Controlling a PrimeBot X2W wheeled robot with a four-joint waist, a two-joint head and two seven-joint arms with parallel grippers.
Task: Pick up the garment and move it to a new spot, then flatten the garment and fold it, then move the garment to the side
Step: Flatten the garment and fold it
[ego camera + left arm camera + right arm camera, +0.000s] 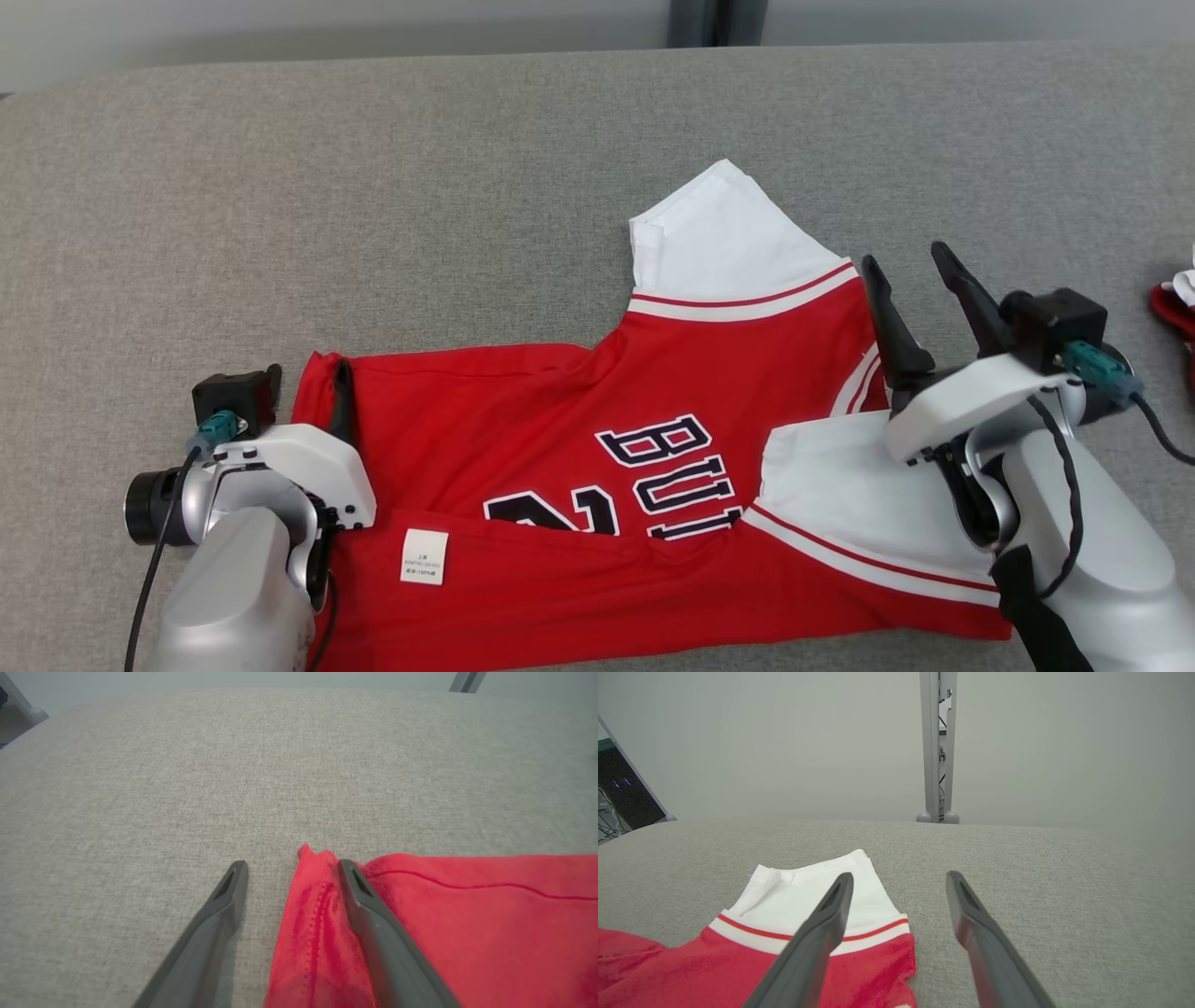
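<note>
While red garment (560, 439) shows "BU" lettering | white tag (424, 556) illegible | both jaws released

Light is bright, even and diffuse, falling from above; no glare anywhere. The head view is sharp; the weave of the grey bench (373, 187) and the lettering on the red shirt (523, 420) read clearly; shadows there are faint and sit close under things. In the left wrist view the left gripper (292, 877) throws a soft, narrow shadow on the bench beside one finger (217, 924); both fingers blur toward the bottom edge; the red is oversaturated, its folds losing detail. In the right wrist view the right gripper (900, 882) goes soft near the lens; the wall (738, 742) behind looks pale and hazy; the bench's far edge bows with wide-angle distortion.
</note>
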